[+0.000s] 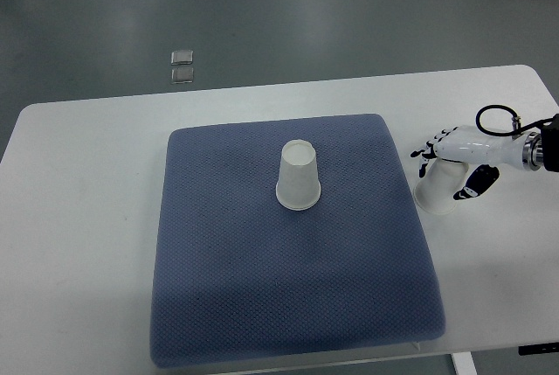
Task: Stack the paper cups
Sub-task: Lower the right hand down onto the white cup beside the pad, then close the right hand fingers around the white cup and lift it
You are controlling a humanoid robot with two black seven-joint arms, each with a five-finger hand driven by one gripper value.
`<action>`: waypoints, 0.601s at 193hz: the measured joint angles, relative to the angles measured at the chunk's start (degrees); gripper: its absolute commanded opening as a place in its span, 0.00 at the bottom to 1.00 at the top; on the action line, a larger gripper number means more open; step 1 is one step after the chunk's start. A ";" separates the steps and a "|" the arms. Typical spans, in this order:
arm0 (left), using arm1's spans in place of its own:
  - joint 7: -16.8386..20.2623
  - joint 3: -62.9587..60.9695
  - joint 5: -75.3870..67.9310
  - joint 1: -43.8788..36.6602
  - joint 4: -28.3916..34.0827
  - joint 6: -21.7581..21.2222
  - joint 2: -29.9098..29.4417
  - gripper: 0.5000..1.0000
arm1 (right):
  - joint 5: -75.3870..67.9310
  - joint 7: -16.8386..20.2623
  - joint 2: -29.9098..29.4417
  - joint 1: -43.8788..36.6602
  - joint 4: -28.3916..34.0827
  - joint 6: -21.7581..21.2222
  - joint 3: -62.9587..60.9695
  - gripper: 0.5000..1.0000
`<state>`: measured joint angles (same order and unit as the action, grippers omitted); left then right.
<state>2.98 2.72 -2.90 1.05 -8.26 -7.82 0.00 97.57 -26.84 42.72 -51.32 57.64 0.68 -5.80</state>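
One white paper cup (299, 177) stands upside down near the middle of the blue mat (227, 288). A second white paper cup (436, 190) stands on the white table just off the mat's right edge. My right hand (452, 169) comes in from the right edge and wraps around this second cup, fingers over its far side and thumb on its near side. The left arm does not show.
The white table (79, 218) carries the mat. Two small square marks (182, 65) lie on the grey floor beyond the table's far edge. A black cable loops above my right wrist (496, 117).
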 measured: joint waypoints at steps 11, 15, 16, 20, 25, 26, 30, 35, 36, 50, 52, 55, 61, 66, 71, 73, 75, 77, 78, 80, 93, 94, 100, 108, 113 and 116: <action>0.00 0.00 0.00 0.00 0.00 0.00 0.00 1.00 | -0.06 0.01 -0.31 0.21 -0.31 0.06 0.00 0.82; 0.00 0.00 0.00 0.00 0.00 0.00 0.00 1.00 | -0.09 0.02 -0.44 0.27 -0.43 0.07 0.00 0.82; 0.00 0.00 0.00 0.00 0.00 0.00 0.00 1.00 | -0.10 0.02 -0.48 0.29 -0.47 0.07 0.00 0.82; 0.00 0.00 0.00 0.00 0.00 0.00 0.00 1.00 | -0.14 0.03 -0.63 0.34 -0.57 0.08 0.00 0.82; 0.00 0.00 0.00 0.00 0.00 0.00 0.00 1.00 | -0.20 0.05 -0.81 0.44 -0.67 0.09 -0.02 0.81; 0.00 0.00 0.00 0.00 0.00 0.00 0.00 1.00 | -0.21 0.05 -0.85 0.46 -0.69 0.09 -0.02 0.81; 0.00 0.00 0.00 0.00 0.00 0.00 0.00 1.00 | -0.25 0.06 -0.98 0.54 -0.74 0.12 -0.05 0.81; 0.00 0.00 0.00 0.00 0.00 0.00 0.00 1.00 | -0.30 0.07 -1.13 0.64 -0.81 0.24 -0.07 0.81; 0.00 0.00 0.00 0.00 0.00 0.00 0.00 1.00 | -0.30 0.08 -1.15 0.65 -0.83 0.26 -0.08 0.81; 0.00 0.00 0.00 0.00 0.00 0.00 0.00 1.00 | -0.35 0.16 -1.34 0.82 -1.20 0.56 -0.12 0.80; 0.00 0.00 0.00 0.00 0.00 0.00 0.00 1.00 | -0.35 0.16 -1.35 0.85 -1.28 0.60 -0.12 0.79; 0.00 0.00 0.00 0.00 0.00 0.00 0.00 1.00 | -0.36 0.17 -1.37 0.90 -1.42 0.65 -0.13 0.79; 0.00 0.00 0.00 0.00 0.00 0.00 0.00 1.00 | -0.40 0.19 -1.39 0.99 -1.71 0.72 -0.14 0.79; 0.00 0.00 0.00 0.00 0.00 0.00 0.00 1.00 | -0.45 0.20 -1.40 1.06 -1.94 0.77 -0.15 0.77; 0.00 0.00 0.00 0.00 0.00 0.00 0.00 1.00 | -0.51 0.21 -1.40 1.12 -2.20 0.80 -0.16 0.75; 0.00 0.00 0.00 0.00 0.00 0.00 0.00 1.00 | -0.54 0.21 -1.40 1.13 -2.28 0.81 -0.16 0.74; 0.00 0.00 0.00 0.00 0.00 0.00 0.00 1.00 | -0.57 0.21 -1.41 1.15 -2.36 0.82 -0.16 0.73; 0.00 0.00 0.00 0.00 0.00 0.00 0.00 1.00 | -0.61 0.21 -1.41 1.16 -2.43 0.82 -0.17 0.73; 0.00 0.00 0.00 0.00 0.00 0.00 0.00 1.00 | -0.62 0.21 -1.41 1.16 -2.47 0.83 -0.17 0.72; 0.00 0.00 0.00 0.00 0.00 0.00 0.00 1.00 | -0.65 0.21 -1.41 1.17 -2.53 0.83 -0.17 0.72; 0.00 0.00 0.00 0.00 0.00 0.00 0.00 1.00 | -0.82 0.22 -1.42 1.26 -2.79 0.83 -0.18 0.66; 0.00 0.00 0.00 0.00 0.00 0.00 0.00 1.00 | -0.83 0.21 -1.42 1.27 -2.80 0.83 -0.18 0.65; 0.00 0.00 0.00 0.00 0.00 0.00 0.00 1.00 | -0.86 0.16 -1.42 1.33 -2.86 0.83 -0.18 0.64; 0.00 0.00 0.00 0.00 0.00 0.00 0.00 1.00 | -0.90 0.11 -1.42 1.46 -2.98 0.84 -0.21 0.61; 0.00 0.00 0.00 0.00 0.00 0.00 0.00 1.00 | -0.91 0.08 -1.42 1.55 -3.06 0.85 -0.21 0.60; 0.00 0.00 0.00 0.00 0.00 0.00 0.00 1.00 | -0.91 0.07 -1.42 1.60 -3.09 0.85 -0.21 0.60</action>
<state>2.98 2.72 -2.90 1.05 -8.26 -7.82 0.00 96.66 -26.77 41.30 -49.72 54.54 1.54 -6.02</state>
